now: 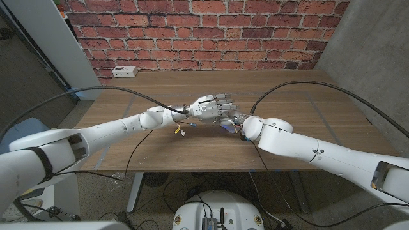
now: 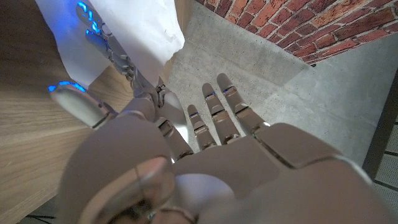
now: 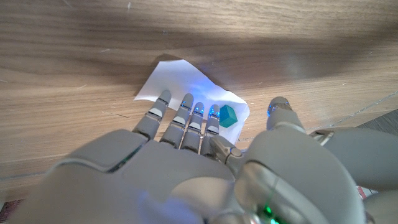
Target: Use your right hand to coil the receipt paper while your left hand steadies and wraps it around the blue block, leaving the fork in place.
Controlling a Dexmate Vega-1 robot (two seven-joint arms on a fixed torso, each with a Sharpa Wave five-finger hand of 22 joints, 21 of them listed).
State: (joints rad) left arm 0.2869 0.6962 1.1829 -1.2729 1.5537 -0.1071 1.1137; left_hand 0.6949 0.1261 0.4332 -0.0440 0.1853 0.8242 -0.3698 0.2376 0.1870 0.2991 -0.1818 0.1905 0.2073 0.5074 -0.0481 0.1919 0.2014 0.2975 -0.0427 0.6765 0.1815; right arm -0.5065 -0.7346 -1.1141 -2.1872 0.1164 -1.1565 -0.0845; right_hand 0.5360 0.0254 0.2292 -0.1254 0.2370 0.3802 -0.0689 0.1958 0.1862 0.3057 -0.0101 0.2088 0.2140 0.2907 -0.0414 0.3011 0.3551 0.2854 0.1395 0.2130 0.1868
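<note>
The white receipt paper (image 3: 186,87) lies on the wooden table (image 1: 300,108), with one edge curled up in the left wrist view (image 2: 149,37). A small blue block (image 3: 228,116) sits on the paper. My right hand (image 3: 186,124) reaches over the paper with straight fingers, their tips on the sheet beside the block and the thumb (image 3: 280,111) apart. In the head view my right hand (image 1: 233,121) meets my left hand (image 1: 211,107) at mid table. My left hand (image 2: 217,124) holds nothing, its fingers stretched out above the right hand's lit fingers (image 2: 93,28). Both hands hide most of the paper and the block in the head view.
A small white box lies at the table's back left, in front of the brick wall. Black cables arc over the table to both wrists. Small white and yellow cable connectors hang on wires below my left wrist.
</note>
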